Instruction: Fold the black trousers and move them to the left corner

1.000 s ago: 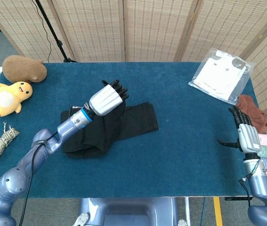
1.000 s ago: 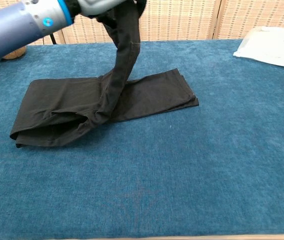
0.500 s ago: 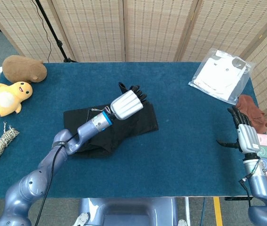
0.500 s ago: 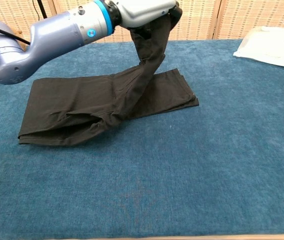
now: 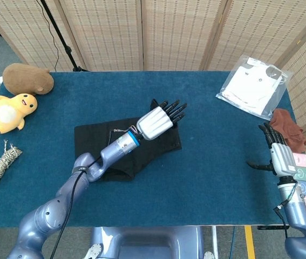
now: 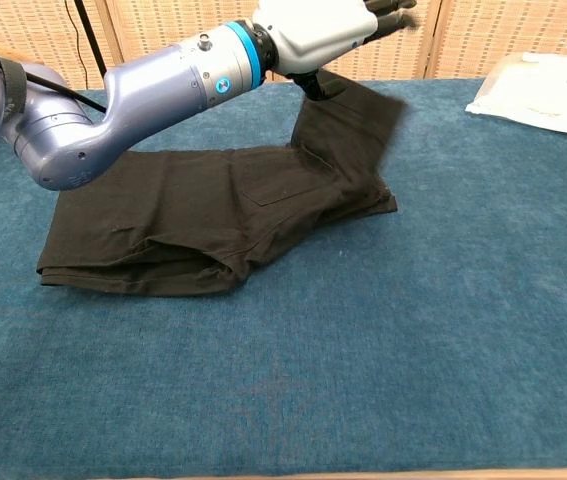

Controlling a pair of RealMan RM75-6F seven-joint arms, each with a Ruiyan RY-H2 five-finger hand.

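The black trousers lie in the middle of the blue table, partly folded, with the doubled layer at their left end. My left hand hovers above their right end with its fingers stretched out straight. A flap of trouser cloth stands up just under the palm, its right edge blurred as it drops onto the lower leg. No finger shows a grip on it. My right hand stays at the table's right edge, fingers apart, holding nothing.
A clear bag with a white garment lies at the back right. A rust-coloured cloth sits at the right edge. At the left are a brown plush, a yellow duck plush and a rope bundle.
My left hand has carried the lifted waist end of the trousers rightward over the lower leg and spread its fingers; the cloth is dropping flat. The right hand has not moved.
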